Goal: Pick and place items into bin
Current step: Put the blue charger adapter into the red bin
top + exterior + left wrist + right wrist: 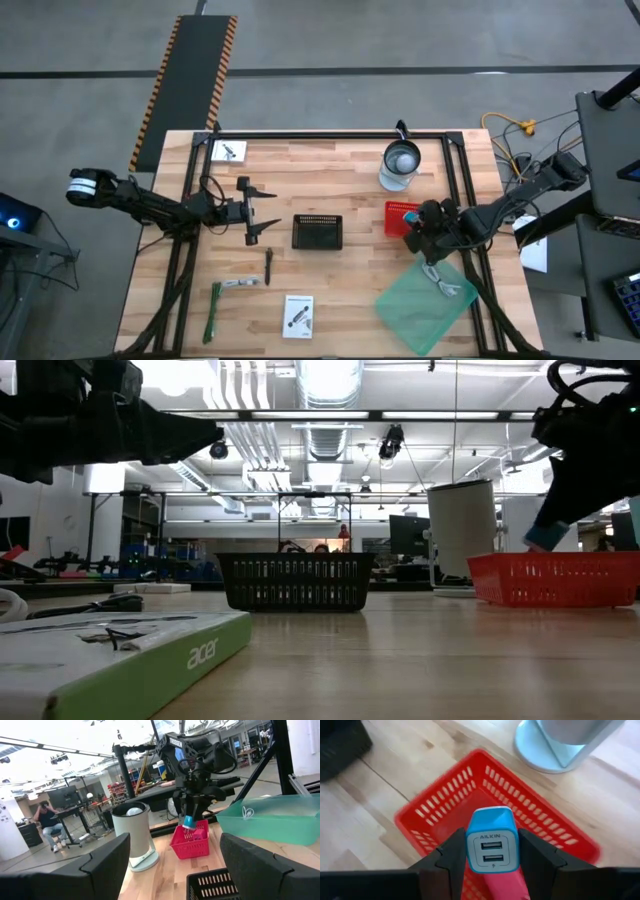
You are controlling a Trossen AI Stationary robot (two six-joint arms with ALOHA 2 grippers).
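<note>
Charger held over red basket, ready for release

Right gripper [492, 857] clamps a small blue-and-white USB wall charger block [490, 840] between its two dark fingers, directly above the red slotted plastic basket [445, 810], which looks like the bin meant for it; holding it over the middle should let it fall inside the walls rather than catch on the rim. The charger's long axis runs along the fingers, so it points down toward the basket floor, with its two-port face turned back to the wrist. A pink thing shows just beneath it, too hidden to identify. Beyond the basket from this hand stands a white cylindrical appliance on a round base [570, 740]. Left gripper [262, 213], fingers spread wide and empty, waits well apart beside the black mesh basket [318, 232].
</note>
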